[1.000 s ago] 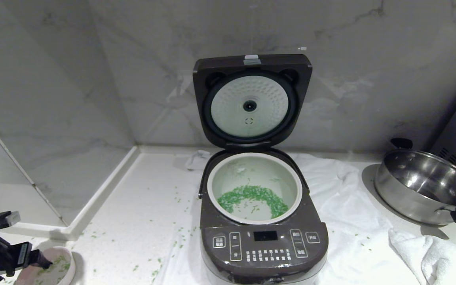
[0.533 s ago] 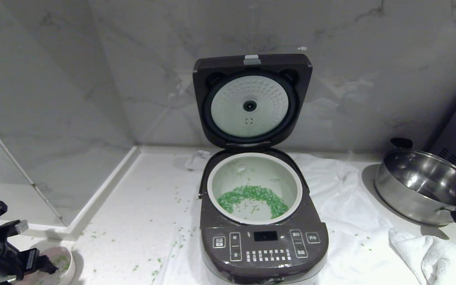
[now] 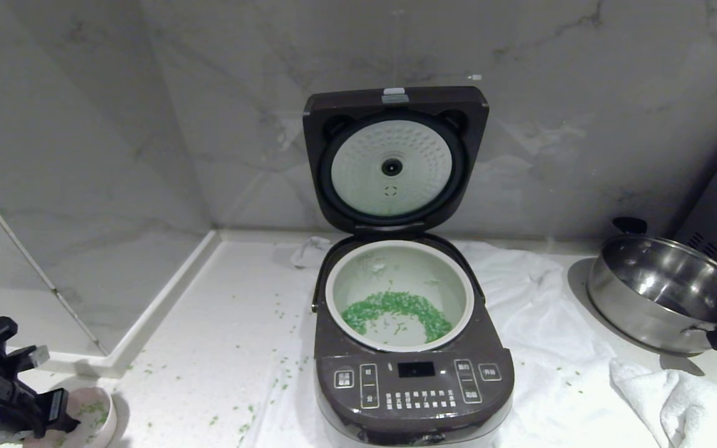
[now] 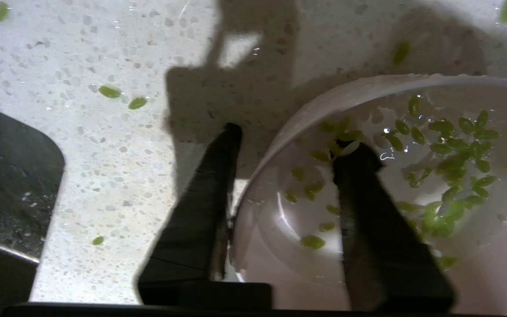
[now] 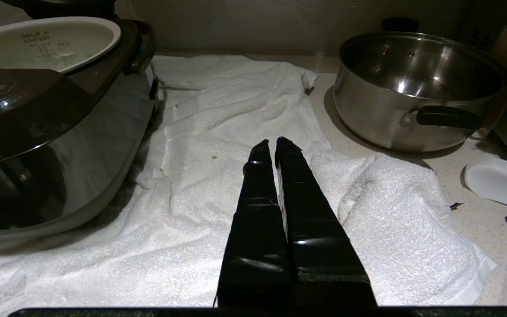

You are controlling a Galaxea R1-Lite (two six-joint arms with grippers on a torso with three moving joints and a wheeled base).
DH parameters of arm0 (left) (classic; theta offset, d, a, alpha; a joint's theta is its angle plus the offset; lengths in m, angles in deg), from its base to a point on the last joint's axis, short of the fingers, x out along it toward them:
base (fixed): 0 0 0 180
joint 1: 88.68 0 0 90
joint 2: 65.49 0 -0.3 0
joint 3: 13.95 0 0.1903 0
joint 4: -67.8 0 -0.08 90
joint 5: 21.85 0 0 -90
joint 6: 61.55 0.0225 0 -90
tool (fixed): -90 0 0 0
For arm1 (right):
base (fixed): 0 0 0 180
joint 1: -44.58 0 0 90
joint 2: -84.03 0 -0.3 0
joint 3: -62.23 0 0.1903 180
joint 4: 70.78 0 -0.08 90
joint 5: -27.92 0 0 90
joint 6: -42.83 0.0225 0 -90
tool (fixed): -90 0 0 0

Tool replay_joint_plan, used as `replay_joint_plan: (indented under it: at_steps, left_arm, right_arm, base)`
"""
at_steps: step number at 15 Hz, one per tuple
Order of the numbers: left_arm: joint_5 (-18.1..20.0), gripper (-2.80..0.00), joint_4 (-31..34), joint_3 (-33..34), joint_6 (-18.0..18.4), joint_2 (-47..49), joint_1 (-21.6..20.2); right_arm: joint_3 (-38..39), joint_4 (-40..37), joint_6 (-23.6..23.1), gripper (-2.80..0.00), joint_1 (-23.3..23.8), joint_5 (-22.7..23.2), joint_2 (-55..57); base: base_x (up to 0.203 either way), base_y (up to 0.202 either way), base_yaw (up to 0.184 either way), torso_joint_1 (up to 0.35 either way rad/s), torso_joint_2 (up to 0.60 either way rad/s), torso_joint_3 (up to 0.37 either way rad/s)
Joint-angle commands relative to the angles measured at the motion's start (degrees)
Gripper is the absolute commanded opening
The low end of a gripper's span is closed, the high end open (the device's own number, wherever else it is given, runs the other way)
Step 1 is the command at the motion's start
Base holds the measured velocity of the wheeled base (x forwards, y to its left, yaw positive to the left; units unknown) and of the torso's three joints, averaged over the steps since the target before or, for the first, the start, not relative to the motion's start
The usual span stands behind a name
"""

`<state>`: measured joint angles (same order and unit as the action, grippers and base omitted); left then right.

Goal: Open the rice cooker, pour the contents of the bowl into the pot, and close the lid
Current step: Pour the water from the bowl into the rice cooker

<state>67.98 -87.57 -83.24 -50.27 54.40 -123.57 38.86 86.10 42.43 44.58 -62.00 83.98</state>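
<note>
Since a second ago the left gripper (image 4: 286, 143) has sunk onto the bowl (image 3: 98, 415) at the near left of the counter (image 3: 209, 348) and its jaws have drawn in from wide open to straddle the rim: in the left wrist view one finger sits outside the wall, just beside it, the other inside among the contents (image 4: 447, 145); the pads do not yet pinch the wall, with open space still between it and the inner finger. A scatter of green grains remains in the bowl. Well to its right the rice cooker (image 3: 413, 386) stands on a white towel (image 3: 551, 348) with the lid (image 3: 394, 158) swung up against the wall, and the pot (image 3: 399, 292) already carries a crescent of green grains. So this reads as a fresh grasp to lift and tip out the rest, with closing the lid not yet done. Loose grains dot the counter. The right gripper (image 5: 270, 143) hovers over the towel, fingers pressed together and empty, near the steel pan (image 5: 416, 88).
</note>
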Motion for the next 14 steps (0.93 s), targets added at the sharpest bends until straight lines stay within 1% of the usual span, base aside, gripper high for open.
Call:
replay_joint_plan:
  at_steps: [1,5,7,8,11,12,14]
  left_arm:
    - [-0.01,-2.80,0.24,-0.04,0.12,-0.63,0.01]
    - [0.13,-2.80,3.77,-0.39,0.24,-2.40,0.00]
    - [0.68,-2.80,7.03,-0.31,0.51,-4.40,0.13]
    - [1.41,-2.80,8.89,-0.18,0.57,-5.29,0.32]
    - [5.18,-2.80,14.08,0.16,0.60,-8.21,0.69]
    - [5.95,-2.80,15.14,0.47,0.58,-8.91,1.04]
    - [6.23,-2.80,15.61,1.71,0.52,-9.74,1.37]
  right_arm:
    - [0.09,0.02,-0.04,-2.80,0.00,0.01,0.05]
    - [0.09,0.02,-0.04,-2.80,0.00,0.01,0.05]
    - [0.09,0.02,-0.04,-2.80,0.00,0.01,0.02]
    - [0.09,0.02,-0.04,-2.80,0.00,0.01,0.05]
    - [0.09,0.02,-0.04,-2.80,0.00,0.01,0.05]
    - [0.09,0.02,-0.04,-2.80,0.07,0.01,-0.04]
    - [0.09,0.02,-0.04,-2.80,0.05,0.01,0.05]
  base:
    - [0.000,0.000,0.000,0.000,0.00,0.000]
    - [0.000,0.000,0.000,0.000,0.00,0.000]
    - [0.000,0.000,0.000,0.000,0.00,0.000]
    - [0.000,0.000,0.000,0.000,0.00,0.000]
    - [0.000,0.000,0.000,0.000,0.00,0.000]
    - [0.000,0.000,0.000,0.000,0.00,0.000]
    - [0.000,0.000,0.000,0.000,0.00,0.000]
